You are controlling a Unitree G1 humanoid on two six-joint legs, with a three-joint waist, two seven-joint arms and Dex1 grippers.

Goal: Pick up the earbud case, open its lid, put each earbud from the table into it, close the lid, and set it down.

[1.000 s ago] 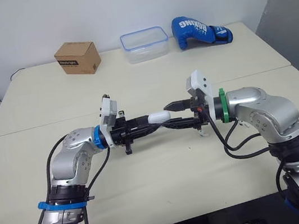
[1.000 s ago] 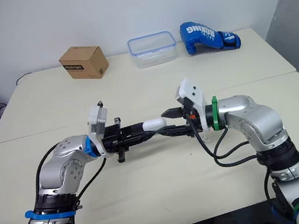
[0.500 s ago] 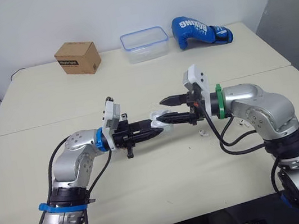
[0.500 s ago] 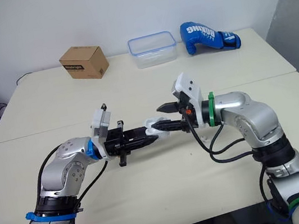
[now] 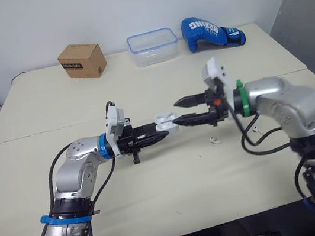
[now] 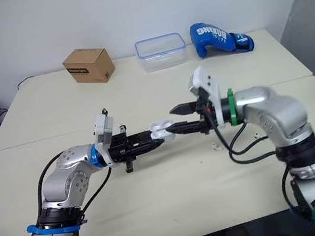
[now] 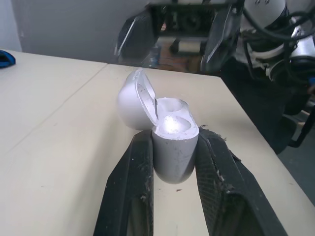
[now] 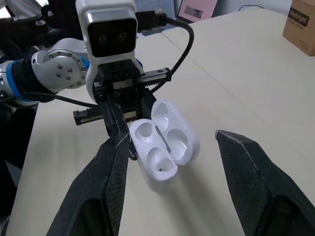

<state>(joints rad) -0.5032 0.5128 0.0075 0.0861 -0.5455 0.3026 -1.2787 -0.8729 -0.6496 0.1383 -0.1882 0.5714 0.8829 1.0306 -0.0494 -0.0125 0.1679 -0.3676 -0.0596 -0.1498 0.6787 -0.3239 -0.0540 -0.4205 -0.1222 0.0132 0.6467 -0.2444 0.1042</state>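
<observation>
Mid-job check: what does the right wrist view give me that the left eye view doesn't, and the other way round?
Right wrist view: the inside of the open earbud case, with both wells in its base empty. Left eye view: an earbud lying on the table by the right arm, plus the plastic container and blue boxing glove at the far edge. Both: the left claw shut on the case, and the right claw open just in front of it.
</observation>
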